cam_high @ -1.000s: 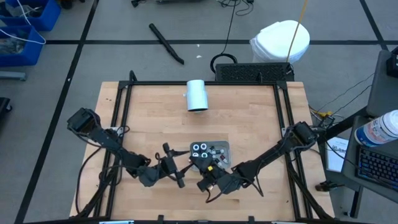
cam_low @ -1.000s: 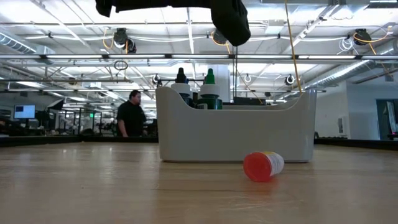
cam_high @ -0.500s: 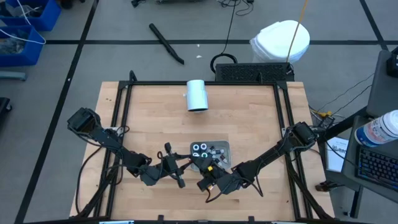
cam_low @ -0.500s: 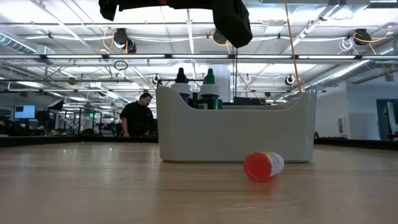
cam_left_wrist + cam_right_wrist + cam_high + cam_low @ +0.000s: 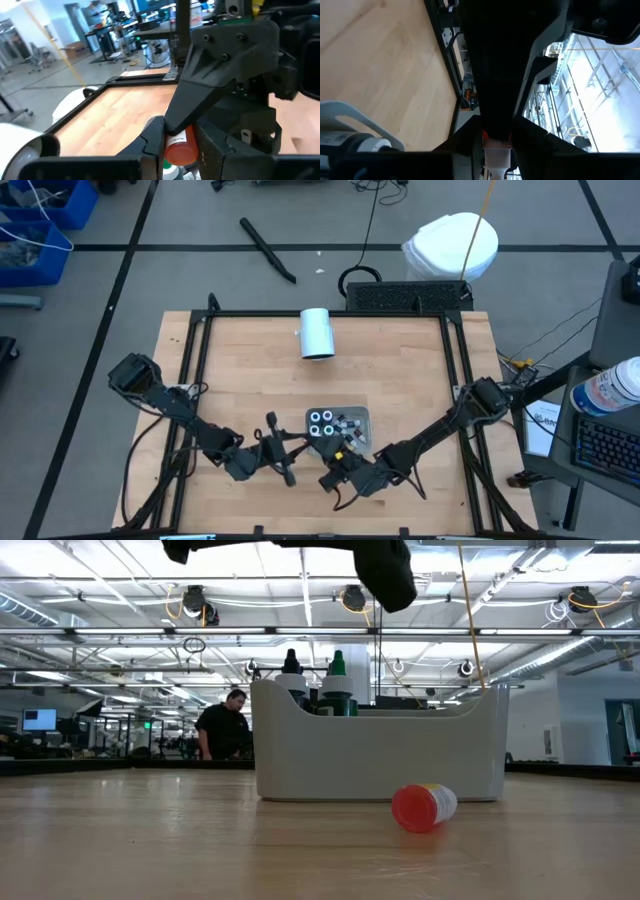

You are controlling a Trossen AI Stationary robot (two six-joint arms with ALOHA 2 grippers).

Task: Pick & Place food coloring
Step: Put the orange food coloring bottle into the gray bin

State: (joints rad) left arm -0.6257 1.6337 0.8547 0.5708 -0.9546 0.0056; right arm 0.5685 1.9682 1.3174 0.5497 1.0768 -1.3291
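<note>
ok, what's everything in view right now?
table: 1, light wood, black frame.
tray: 1, grey, near the table's front middle.
bottles in tray: several, dark and green tops; exact count unclear.
loose bottle: 1, red cap, lying on the table beside the tray.
cylinder: 1, white, near the table's far edge.
bucket: 1, white, on the floor beyond the table.
person: 1, dark top, in the room behind.
left end effector: dark, beside the tray.
right end effector: dark, just in front of the tray.

Bottles [image 5: 313, 680] in tray [image 5: 380, 755], one bottle [image 5: 423, 807] lying before it, cylinder [image 5: 317, 333] well behind.
</note>
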